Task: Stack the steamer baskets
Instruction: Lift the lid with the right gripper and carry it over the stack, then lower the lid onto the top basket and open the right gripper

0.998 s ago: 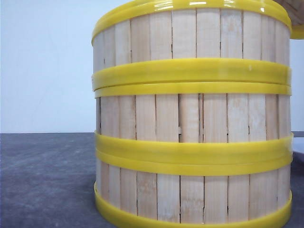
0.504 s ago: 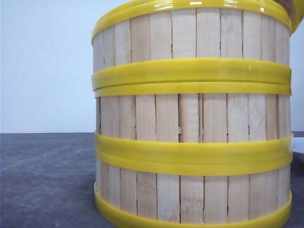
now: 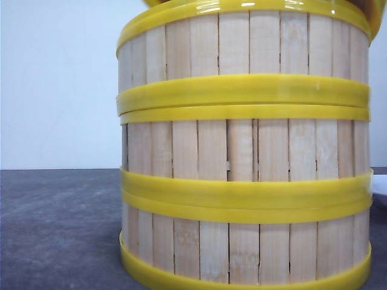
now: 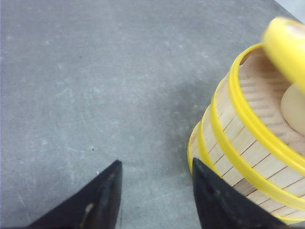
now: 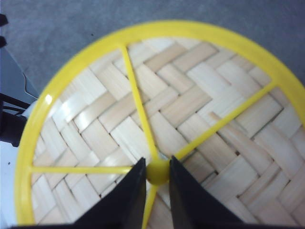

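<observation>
Grey table [image 3: 54, 229], steamer baskets [image 3: 245, 151] stacked upright, left jaws apart, right jaws clamped on lid knob [image 5: 157, 172].

Pale vertical wooden slats banded by glossy yellow rims are seen on the stacked steamer baskets [image 3: 245, 151] filling the right of the front view, set on a mottled dark grey table [image 3: 57, 229] against a plain white wall [image 3: 57, 78]. In the right wrist view, a lid [image 5: 162, 129] of pale woven strips in a herringbone pattern is shown, framed by a yellow ring with yellow spokes meeting at a yellow knob [image 5: 157, 171], which is flanked by black fingers [image 5: 125, 200].
</observation>
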